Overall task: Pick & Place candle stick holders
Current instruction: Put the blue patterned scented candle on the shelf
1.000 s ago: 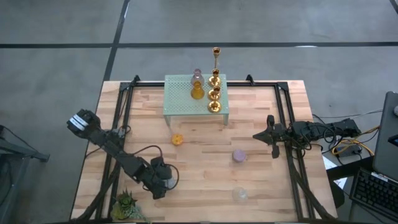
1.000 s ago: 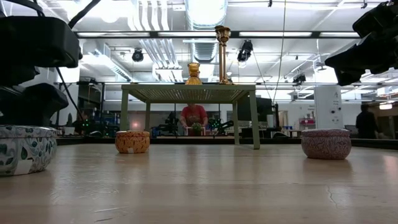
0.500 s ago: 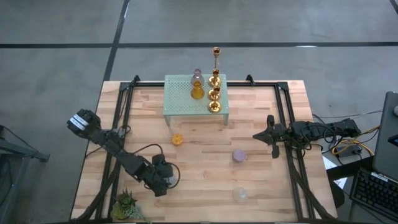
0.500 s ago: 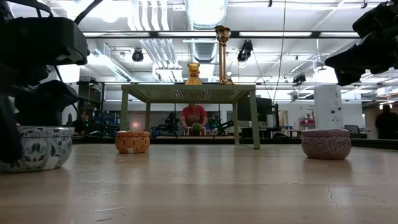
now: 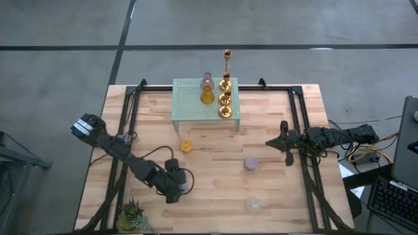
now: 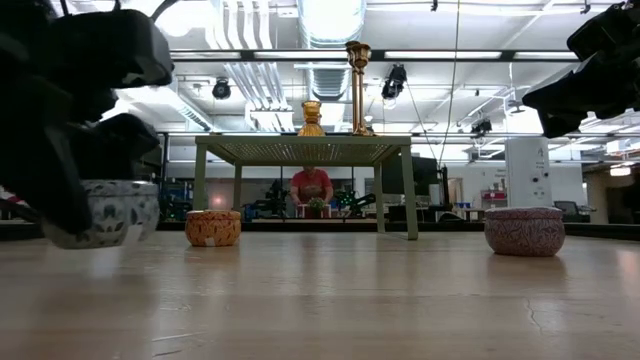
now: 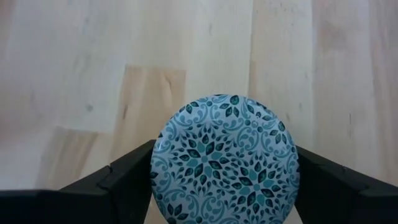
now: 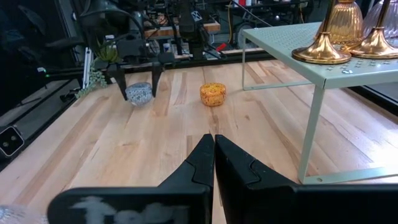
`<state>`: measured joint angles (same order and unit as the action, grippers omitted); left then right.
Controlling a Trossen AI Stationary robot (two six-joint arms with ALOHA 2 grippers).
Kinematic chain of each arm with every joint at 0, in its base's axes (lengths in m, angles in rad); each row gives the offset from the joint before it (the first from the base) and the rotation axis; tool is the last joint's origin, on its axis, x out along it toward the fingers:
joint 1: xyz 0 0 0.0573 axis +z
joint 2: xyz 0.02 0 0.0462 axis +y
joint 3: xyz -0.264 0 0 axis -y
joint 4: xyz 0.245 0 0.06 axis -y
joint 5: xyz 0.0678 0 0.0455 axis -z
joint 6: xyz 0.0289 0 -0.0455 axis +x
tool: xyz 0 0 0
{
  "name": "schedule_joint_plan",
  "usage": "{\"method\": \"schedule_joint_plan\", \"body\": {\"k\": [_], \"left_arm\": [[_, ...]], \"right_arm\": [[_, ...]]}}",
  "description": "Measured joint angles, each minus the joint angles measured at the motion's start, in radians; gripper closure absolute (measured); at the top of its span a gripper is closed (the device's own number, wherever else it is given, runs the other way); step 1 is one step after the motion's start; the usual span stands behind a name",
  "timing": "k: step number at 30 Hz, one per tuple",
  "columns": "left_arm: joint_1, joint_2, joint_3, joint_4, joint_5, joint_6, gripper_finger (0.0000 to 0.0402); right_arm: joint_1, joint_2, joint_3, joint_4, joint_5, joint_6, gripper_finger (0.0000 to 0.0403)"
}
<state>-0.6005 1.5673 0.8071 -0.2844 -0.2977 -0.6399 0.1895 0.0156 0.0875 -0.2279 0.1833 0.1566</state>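
Blue-patterned holder (image 7: 225,158) sitting pinched in left gripper (image 5: 177,187), hovering near table's (image 5: 274,130) front-left corner. Needing to head far-right toward stand (image 5: 189,108). Right gripper (image 8: 214,144) idling pressed together at right edge.

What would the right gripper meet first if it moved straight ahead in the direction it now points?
Probably the small orange patterned round holder, though it sits slightly off the shut right gripper's line. Otherwise the bare wooden table looks free; depth is unclear.
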Motion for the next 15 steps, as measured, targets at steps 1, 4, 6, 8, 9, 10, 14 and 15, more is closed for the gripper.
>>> {"method": "schedule_joint_plan", "body": {"k": [1, 4, 6, 8, 9, 10, 14, 15], "left_arm": [[0.005, 0.000, 0.003, -0.001, 0.000, 0.012, 0.0092], [0.016, 0.000, 0.015, -0.002, 0.000, 0.040, 0.0089], [0.023, 0.000, 0.022, -0.001, 0.000, 0.058, 0.0089], [0.029, 0.000, 0.028, 0.000, 0.000, 0.070, 0.0089], [0.031, 0.000, 0.031, -0.001, 0.000, 0.075, 0.0089], [0.032, 0.000, 0.032, -0.001, 0.000, 0.082, 0.0089], [0.036, -0.001, 0.036, -0.001, 0.000, 0.091, 0.0088], [0.036, -0.002, 0.036, -0.001, 0.000, 0.092, 0.0088]], "right_arm": [[0.000, 0.000, 0.000, 0.000, 0.000, 0.000, 0.0394], [0.000, 0.000, 0.000, 0.000, 0.000, 0.000, 0.0394], [0.000, 0.000, 0.000, 0.000, 0.000, 0.000, 0.0394], [0.000, 0.000, 0.000, 0.000, 0.000, 0.000, 0.0394], [0.000, 0.000, 0.000, 0.000, 0.000, 0.000, 0.0394], [0.000, 0.000, 0.000, 0.000, 0.000, 0.000, 0.0394], [0.000, 0.000, 0.000, 0.000, 0.000, 0.000, 0.0394], [0.000, 0.000, 0.000, 0.000, 0.000, 0.000, 0.0394]]}}
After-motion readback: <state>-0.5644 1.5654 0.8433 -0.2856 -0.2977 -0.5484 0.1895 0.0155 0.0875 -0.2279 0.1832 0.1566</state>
